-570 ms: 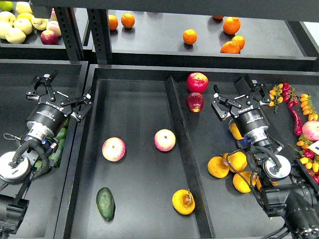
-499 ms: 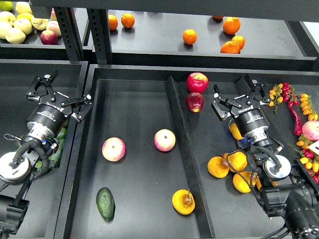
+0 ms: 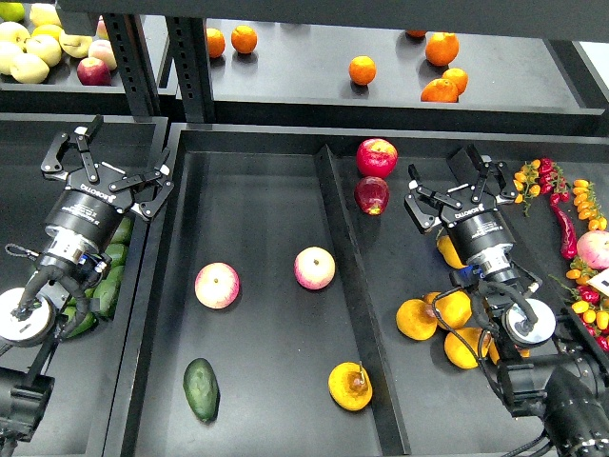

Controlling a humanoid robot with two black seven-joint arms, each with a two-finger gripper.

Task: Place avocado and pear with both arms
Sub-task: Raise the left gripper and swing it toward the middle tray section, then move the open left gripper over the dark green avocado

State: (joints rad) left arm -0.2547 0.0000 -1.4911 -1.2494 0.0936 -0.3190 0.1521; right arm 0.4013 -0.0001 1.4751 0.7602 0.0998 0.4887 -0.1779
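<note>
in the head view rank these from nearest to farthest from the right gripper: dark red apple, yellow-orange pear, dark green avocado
Measured from the right gripper:
1. The dark red apple, just to its left in the right compartment of the tray, by the divider.
2. The yellow-orange pear with the brown patch, in the near part of the left compartment, by the divider.
3. The dark green, elongated avocado, at the near left of that same compartment.

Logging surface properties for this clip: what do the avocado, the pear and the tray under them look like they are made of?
The avocado looks matte, dark green and faintly pebbled; real fruit or a plastic replica, I cannot tell which. The pear has smooth yellow-orange skin with a brown patch at the stem and a slight sheen. The tray looks like black painted metal or plastic, semi-matte with soft reflections.
</note>
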